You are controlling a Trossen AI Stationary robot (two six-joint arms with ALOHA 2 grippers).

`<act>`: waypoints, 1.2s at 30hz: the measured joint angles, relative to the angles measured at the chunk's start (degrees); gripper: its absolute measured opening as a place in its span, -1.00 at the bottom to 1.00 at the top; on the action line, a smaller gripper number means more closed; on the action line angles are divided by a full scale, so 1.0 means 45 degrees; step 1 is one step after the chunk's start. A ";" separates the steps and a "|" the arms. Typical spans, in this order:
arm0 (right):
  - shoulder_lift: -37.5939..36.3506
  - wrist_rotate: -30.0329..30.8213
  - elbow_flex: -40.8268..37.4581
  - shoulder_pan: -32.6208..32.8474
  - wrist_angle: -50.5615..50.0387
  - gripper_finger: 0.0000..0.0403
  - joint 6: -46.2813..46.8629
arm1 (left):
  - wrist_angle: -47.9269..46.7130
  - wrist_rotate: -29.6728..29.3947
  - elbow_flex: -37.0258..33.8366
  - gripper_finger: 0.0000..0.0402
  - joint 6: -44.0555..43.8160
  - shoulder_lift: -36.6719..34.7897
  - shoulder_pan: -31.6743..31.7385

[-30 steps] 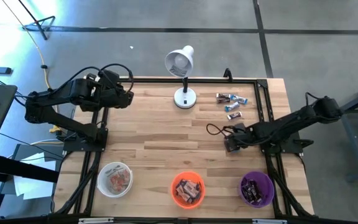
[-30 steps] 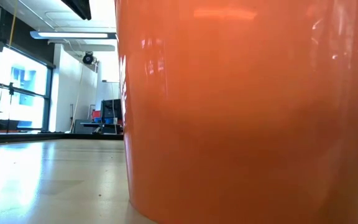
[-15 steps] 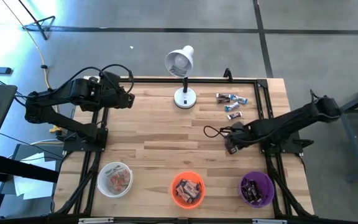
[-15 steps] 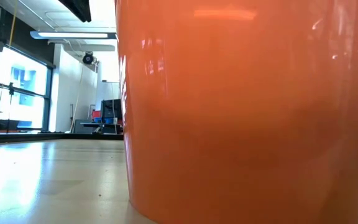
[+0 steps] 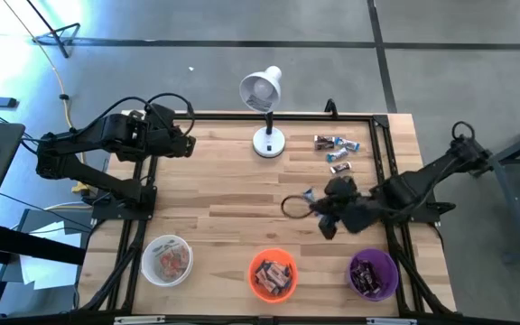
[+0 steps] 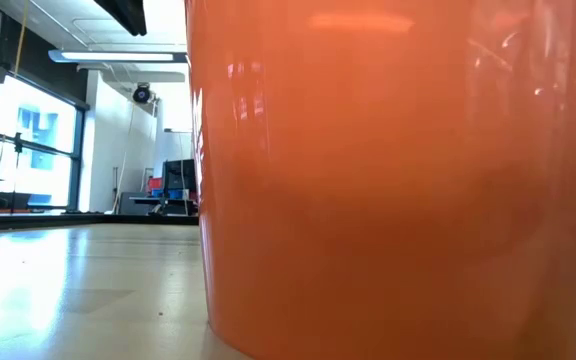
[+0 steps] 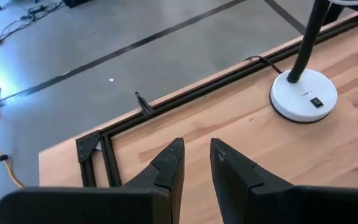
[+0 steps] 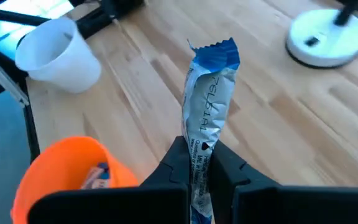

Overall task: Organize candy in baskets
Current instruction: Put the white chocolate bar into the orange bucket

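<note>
My right gripper point(image 5: 320, 204) hangs above the table's right half, shut on a silver candy with blue ends point(image 8: 207, 93). Three baskets stand along the near edge: white point(image 5: 167, 260), orange point(image 5: 273, 274) and purple point(image 5: 373, 274), each with candy inside. Several loose candies point(image 5: 337, 144) lie on the wood at the far right. My left gripper point(image 7: 194, 168) waits above the far left corner, its fingers a little apart with nothing between them. In the low view the orange basket's wall point(image 6: 398, 180) fills the picture. My right gripper pinches the candy's near end point(image 8: 199, 163) between its two fingers. The fingers lie along the candy, slanting down. The candy sticks out beyond the fingertips, its blue crimped far end point(image 8: 215, 53) free, lifted clear of the table.
A white desk lamp stands at the far middle on its round base point(image 5: 268, 143). A black frame rail point(image 5: 382, 153) borders the table. Bare wood point(image 5: 224, 194) lies between the arms and the baskets.
My right gripper has risen off the table and swung toward the table's middle, rolling its wrist as it went. The silver-and-blue candy has come up with it and now hangs clear of the wood.
</note>
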 joint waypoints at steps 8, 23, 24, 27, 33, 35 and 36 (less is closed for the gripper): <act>0.3847 0.0195 0.3117 0.0594 0.0172 -0.96 0.0657 | -0.0015 0.0694 0.0000 -0.68 0.1524 0.0000 0.0000; 0.9946 -0.0923 1.0917 0.1608 -0.3793 -0.96 0.5867 | -0.0112 0.2886 0.0000 -0.68 0.3823 0.0000 -0.0384; 1.0140 -0.1023 1.1138 0.1679 -0.3793 -0.96 0.6136 | -0.0116 0.2890 0.0000 -0.68 0.3907 0.0000 -0.0388; 1.0609 -0.1383 1.1400 0.1815 -0.3549 -0.89 0.6783 | -0.0112 0.2890 0.0000 -0.68 0.3926 0.0000 -0.0389; 1.0725 -0.2038 1.1342 0.1926 -0.3050 -0.59 0.7354 | -0.0112 0.2885 0.0000 -0.68 0.3931 0.0000 -0.0389; 1.0730 -0.2547 1.1337 0.1874 -0.3078 -0.48 0.7359 | -0.0112 0.2885 0.0000 -0.68 0.3955 0.0000 -0.0389; 1.0730 -0.2774 1.1337 0.1833 -0.3075 -0.44 0.7351 | -0.0112 0.2885 0.0000 -0.68 0.4053 0.0000 -0.0389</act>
